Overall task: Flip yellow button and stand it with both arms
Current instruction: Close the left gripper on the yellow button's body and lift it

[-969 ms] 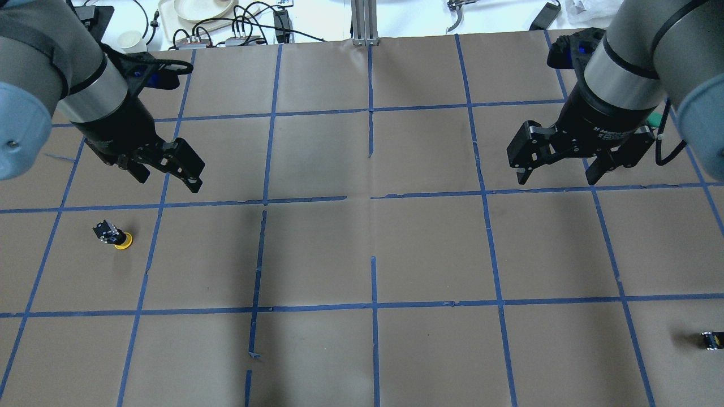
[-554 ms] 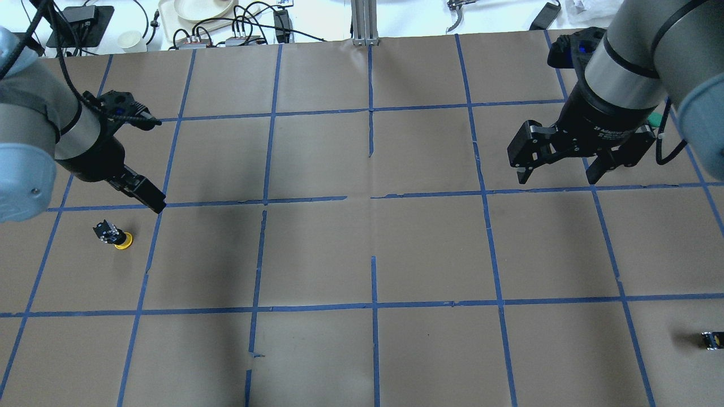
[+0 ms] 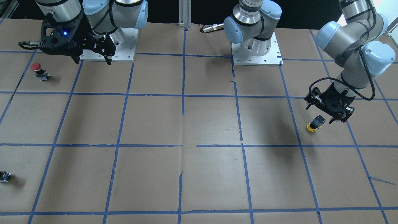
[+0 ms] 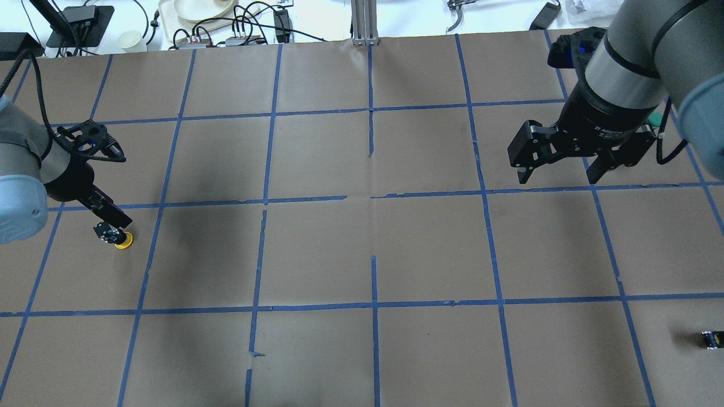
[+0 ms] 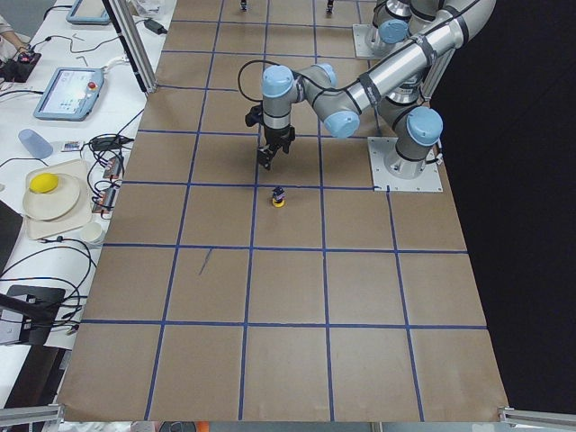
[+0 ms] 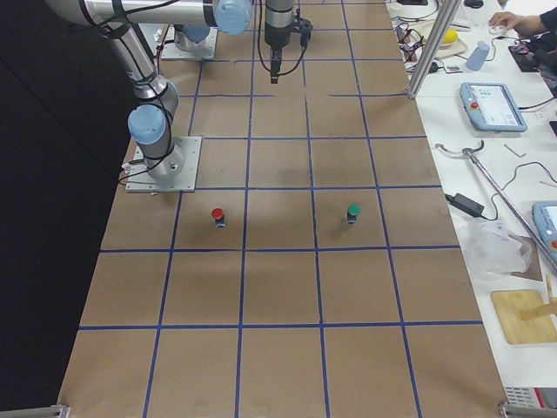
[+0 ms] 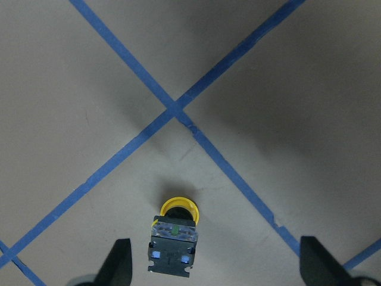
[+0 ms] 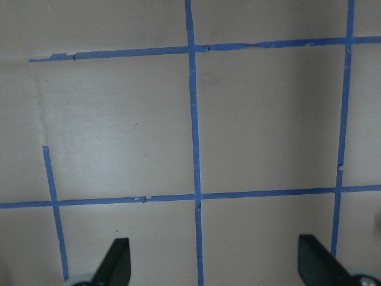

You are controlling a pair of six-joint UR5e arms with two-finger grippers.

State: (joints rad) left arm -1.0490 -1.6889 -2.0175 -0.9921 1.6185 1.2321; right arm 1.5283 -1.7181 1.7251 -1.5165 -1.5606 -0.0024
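The yellow button [image 4: 116,237] rests cap down on the brown paper at the table's left side, its black and grey body pointing up and slightly tilted. It also shows in the front view [image 3: 314,123], the left side view [image 5: 279,197] and the left wrist view [image 7: 174,237]. My left gripper [image 4: 116,221] hangs open just above it; in the wrist view [image 7: 217,265] the button sits between the fingers, nearer the left one, untouched. My right gripper [image 4: 557,176] is open and empty, high over the right far side, also seen in the front view [image 3: 92,60].
A red-capped button [image 3: 36,67] and a green-capped one [image 6: 352,212] stand on the robot's right side. The red-capped one is near the right front edge. The arm bases [image 3: 255,49] sit at the robot's edge. Cables and dishes [image 4: 198,11] lie beyond the far edge.
My left arm has swung toward the near left and dropped, bringing its open gripper from the far side to just above the yellow button. The right arm has not moved.
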